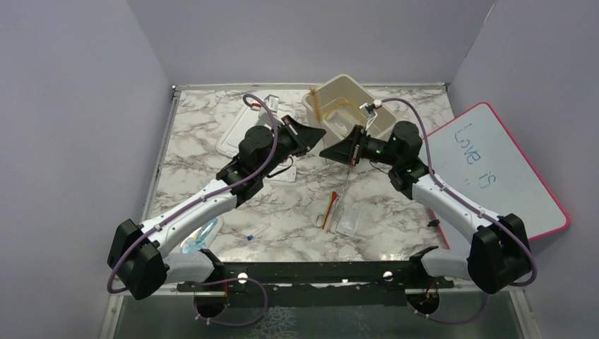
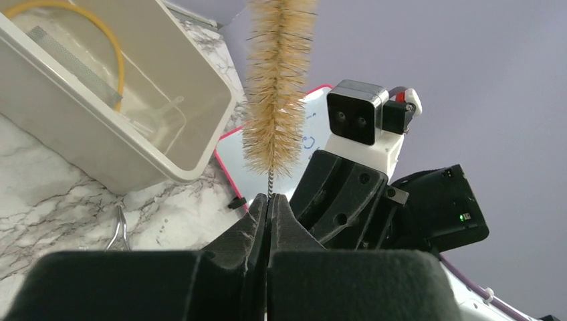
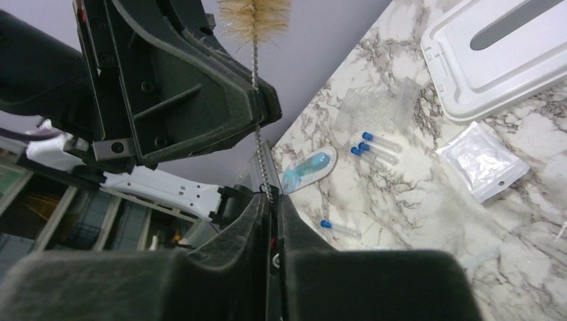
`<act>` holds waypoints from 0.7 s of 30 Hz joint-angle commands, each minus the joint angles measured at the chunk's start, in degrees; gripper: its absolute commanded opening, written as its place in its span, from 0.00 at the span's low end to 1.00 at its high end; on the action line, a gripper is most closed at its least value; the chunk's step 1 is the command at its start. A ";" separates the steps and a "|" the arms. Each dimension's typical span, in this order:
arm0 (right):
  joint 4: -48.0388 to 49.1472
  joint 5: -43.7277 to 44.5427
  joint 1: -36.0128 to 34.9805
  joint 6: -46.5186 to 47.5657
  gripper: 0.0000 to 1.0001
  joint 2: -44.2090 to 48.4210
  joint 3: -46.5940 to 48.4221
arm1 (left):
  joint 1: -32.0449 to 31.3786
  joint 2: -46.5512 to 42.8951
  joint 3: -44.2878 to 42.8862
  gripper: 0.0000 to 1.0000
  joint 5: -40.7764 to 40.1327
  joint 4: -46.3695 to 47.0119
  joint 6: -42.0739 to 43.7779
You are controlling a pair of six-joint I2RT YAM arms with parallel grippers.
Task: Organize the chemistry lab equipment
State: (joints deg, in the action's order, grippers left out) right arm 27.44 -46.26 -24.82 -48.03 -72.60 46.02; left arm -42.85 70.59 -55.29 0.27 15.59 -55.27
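Marble tabletop point(image 1: 201, 141) below: left gripper point(image 2: 269, 200) and right gripper point(image 3: 271, 200) both clamp the wire stem of the tan bristle brush point(image 2: 277, 80), bristles above the fingertips. I should free one before moving either.

A pink-edged whiteboard point(image 1: 494, 176) lies at the right side of the marble-patterned tabletop point(image 1: 187, 141), turned at an angle, with "Love is" handwritten on it in blue marker. Plain lavender walls point(image 1: 70, 106) enclose the tabletop on the left, back and right. A black metal rail point(image 1: 318, 272) runs along the near edge.
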 commanded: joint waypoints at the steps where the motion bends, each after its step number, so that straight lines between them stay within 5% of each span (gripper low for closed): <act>1: 0.48 1.19 0.02 2.41 0.07 -1.39 2.16 | -0.24 -2.51 0.41 0.06 -1.57 1.79 0.45; 5: -6.18 2.89 0.00 9.57 0.01 -0.74 5.39 | -0.19 -3.42 -1.57 0.65 -3.59 -2.25 4.59; 6: -8.14 3.28 0.11 11.70 0.01 -0.60 6.34 | -0.18 -3.64 -2.31 0.73 -3.84 -3.20 6.19; 10: -18.60 6.65 0.18 20.59 0.01 -1.22 12.06 | -0.02 -4.93 -5.19 0.82 -4.56 -6.93 12.29; 21: -42.60 18.29 3.96 38.55 0.01 -9.41 28.62 | 0.08 -11.09 -7.13 0.89 -14.53 -20.65 36.68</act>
State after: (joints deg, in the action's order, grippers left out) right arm -4.51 -33.63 -23.51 -17.08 -79.13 70.37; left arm -42.83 61.32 -60.40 -7.70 2.74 -31.44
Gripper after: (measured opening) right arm 0.014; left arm 0.881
